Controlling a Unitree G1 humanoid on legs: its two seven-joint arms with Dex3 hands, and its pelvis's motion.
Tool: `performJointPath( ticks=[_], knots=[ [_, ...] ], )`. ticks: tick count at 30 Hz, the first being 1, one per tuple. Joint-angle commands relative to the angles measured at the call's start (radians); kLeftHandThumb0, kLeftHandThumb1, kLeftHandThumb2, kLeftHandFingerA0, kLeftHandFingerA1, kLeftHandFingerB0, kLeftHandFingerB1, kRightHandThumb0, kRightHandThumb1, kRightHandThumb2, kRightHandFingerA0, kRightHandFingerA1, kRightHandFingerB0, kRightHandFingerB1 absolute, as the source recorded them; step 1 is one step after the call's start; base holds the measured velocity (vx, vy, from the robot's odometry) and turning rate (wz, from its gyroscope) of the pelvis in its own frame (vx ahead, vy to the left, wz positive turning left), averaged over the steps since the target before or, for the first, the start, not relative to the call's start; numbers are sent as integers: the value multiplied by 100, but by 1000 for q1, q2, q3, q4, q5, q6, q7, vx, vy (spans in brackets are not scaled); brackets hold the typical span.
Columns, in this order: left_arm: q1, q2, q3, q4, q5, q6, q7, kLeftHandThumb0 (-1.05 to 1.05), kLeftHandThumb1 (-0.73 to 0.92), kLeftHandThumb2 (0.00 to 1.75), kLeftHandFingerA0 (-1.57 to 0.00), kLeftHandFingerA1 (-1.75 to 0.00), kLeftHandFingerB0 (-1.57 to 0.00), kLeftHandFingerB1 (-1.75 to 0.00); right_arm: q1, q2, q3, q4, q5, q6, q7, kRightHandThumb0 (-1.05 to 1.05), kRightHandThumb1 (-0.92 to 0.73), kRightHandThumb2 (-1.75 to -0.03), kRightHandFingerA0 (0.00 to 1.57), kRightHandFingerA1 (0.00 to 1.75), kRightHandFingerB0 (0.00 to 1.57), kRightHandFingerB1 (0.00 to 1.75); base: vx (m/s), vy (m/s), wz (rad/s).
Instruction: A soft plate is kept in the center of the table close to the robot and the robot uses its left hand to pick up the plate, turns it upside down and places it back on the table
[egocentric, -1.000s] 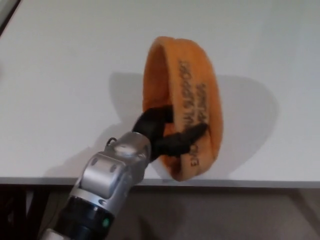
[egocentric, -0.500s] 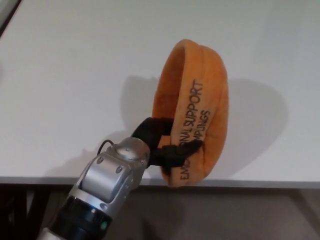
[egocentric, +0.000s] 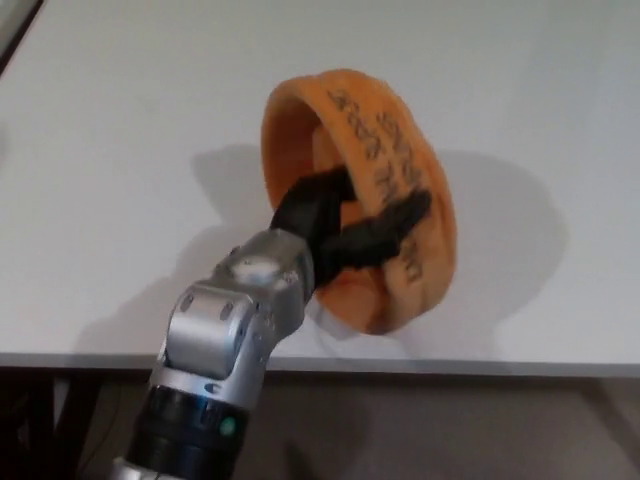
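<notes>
While the left hand (egocentric: 345, 225) keeps its black fingers (egocentric: 385, 228) pinched across the rim of the orange soft plate (egocentric: 400, 250), the plate has rolled further over since half a second ago: it then stood nearly on edge, lettered band running straight up and down; now it leans at a slant, hollow side turned toward picture left and lettered back turned up and to the right. One finger sits inside the hollow, another lies across the printed outer face, so the grip is closed on the rim, not loose. Plate is held above the white table (egocentric: 120, 150) near its front edge, close to the robot; its shadow falls on the surface behind and to the right, and I cannot tell whether the lowest part of the rim touches the table. Compared with a second ago, the wrist has come up and forward in the view and the plate sits slightly higher. Judgement: the flip is midway, with rotation left before the plate can be set down inverted. Right hand does not show.
</notes>
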Motion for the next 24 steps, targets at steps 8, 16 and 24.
performJointPath(
  ticks=[8, 16, 24],
  knots=[
    [26, -71, 400, -87, -337, -110, -52, -41, 86, 67, -97, -175, -67, -175, 1, -35, -7, 6, -8, 10, 2, -83, -77, -108, 33, 62, 0, 12, 0, 0, 0],
    [59, -120, 660, 0, -562, -115, -6, -42, 87, 65, -101, -175, -68, -175, 10, -23, -2, 1, -25, 9, -19, -85, -77, -109, 34, 61, 0, 12, 0, 0, 0],
    [81, -110, 741, 80, -584, -115, -1, -41, 90, 66, -102, -175, -68, -175, -11, -21, 2, 20, -6, 1, -7, -84, -76, -108, 33, 61, 0, 12, 0, 0, 0]
  ],
)
